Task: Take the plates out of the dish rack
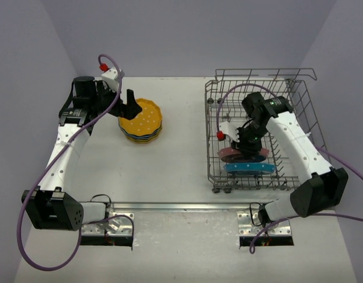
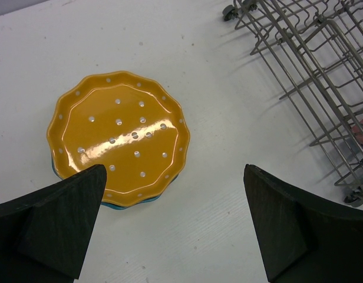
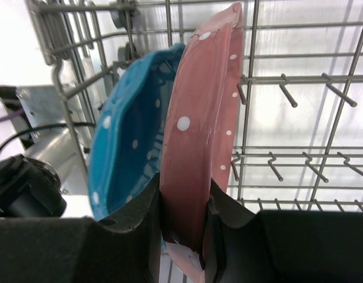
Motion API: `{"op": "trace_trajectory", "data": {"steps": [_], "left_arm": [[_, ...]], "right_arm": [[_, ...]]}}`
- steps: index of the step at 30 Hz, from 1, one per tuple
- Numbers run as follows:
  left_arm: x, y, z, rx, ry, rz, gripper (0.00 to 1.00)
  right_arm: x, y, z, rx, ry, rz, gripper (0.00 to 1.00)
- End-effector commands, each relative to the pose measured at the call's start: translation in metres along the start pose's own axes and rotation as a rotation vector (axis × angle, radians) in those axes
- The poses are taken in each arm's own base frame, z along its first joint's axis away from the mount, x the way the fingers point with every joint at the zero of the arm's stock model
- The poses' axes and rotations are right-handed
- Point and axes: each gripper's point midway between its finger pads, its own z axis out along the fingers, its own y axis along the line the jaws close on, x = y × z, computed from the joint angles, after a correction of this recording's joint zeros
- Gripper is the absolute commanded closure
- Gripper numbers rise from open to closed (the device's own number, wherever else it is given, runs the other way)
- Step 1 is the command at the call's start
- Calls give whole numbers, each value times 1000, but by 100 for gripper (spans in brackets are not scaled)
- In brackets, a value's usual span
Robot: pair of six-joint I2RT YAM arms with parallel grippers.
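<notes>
The grey wire dish rack (image 1: 299, 97) stands on the right of the table. A pink plate (image 1: 228, 155) and a blue plate (image 1: 249, 168) stand on edge in its near part. My right gripper (image 1: 245, 143) is shut on the pink plate's rim (image 3: 196, 147), with the blue plate (image 3: 125, 153) close beside it. A stack of plates with an orange-yellow one on top (image 1: 143, 118) lies on the table at the left. My left gripper (image 1: 132, 106) is open and empty, high above the stack's left edge; the top plate (image 2: 119, 135) shows between its fingers.
The rack's corner and caster feet (image 2: 311, 65) show at the right of the left wrist view. Rack tines (image 3: 299, 94) stand behind the pink plate. The arm bases and mounting rail (image 1: 181, 207) lie along the near table edge.
</notes>
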Motion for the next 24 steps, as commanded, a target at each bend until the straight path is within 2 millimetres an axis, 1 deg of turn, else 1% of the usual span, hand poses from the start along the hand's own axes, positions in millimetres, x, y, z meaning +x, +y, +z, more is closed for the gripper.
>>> {"op": "trace_trajectory", "data": {"steps": [1,3,5,10,13,15,18,20,22,24], "left_arm": [[-17,-4,-4,16,-53,17,0],[-18,-5,-4,20,-55,14,0],[-19,-6,-4,20,-56,12,0],[-21,-7,-5,22,-61,3,0],[-23,-8,-5,25,-64,-5,0],[-25,-8,-6,23,-72,-12,0],[-29,-10,-8,26,-83,-29,0],[-32,-14,-8,41,-88,-47,0],[-35,-23,-9,84,-93,-79,0],[-39,-31,-11,126,-97,-108,0]], "right_arm": [[-32,9,-45,86,-149,-57,100],[-42,7,-60,131,-194,-65,100],[-47,6,-69,158,-216,-70,100],[-67,5,-112,290,-302,-113,100],[-74,4,-132,354,-329,-131,100],[-80,4,-153,418,-356,-152,100],[-87,3,-173,478,-382,-172,100],[-91,-4,-184,525,-393,-174,100],[-96,-18,-201,647,-412,-204,100],[-94,-29,-194,704,-417,-216,100]]}}
